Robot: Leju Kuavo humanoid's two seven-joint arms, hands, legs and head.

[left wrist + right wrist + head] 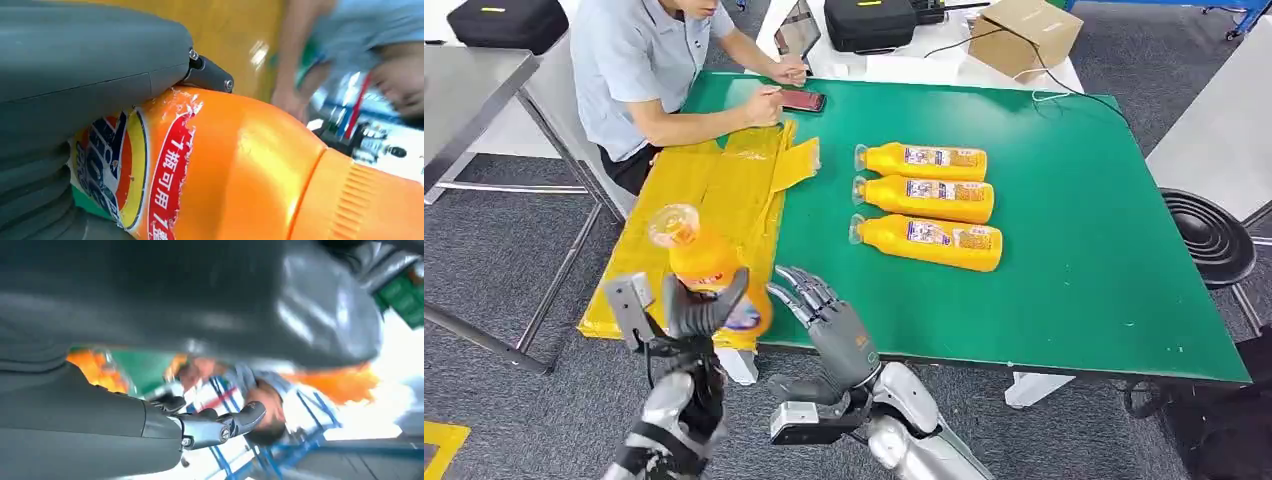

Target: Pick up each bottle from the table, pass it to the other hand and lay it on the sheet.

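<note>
Head view: high on the body, facing forward and down over the green counter [1074,250]; takes in both arms from below, the yellow sheet [714,200], and a person [649,70] seated at the far left edge.

Left wrist view: right behind the left hand [75,100], very close, pressed up to the orange bottle [240,175]; looks past it toward sheet and person, blurred.

Right wrist view: close behind the right hand [200,427], turned over, blurred, facing across the counter toward the person.

Shared across all three: person, orange bottle, patches of green counter.
</note>
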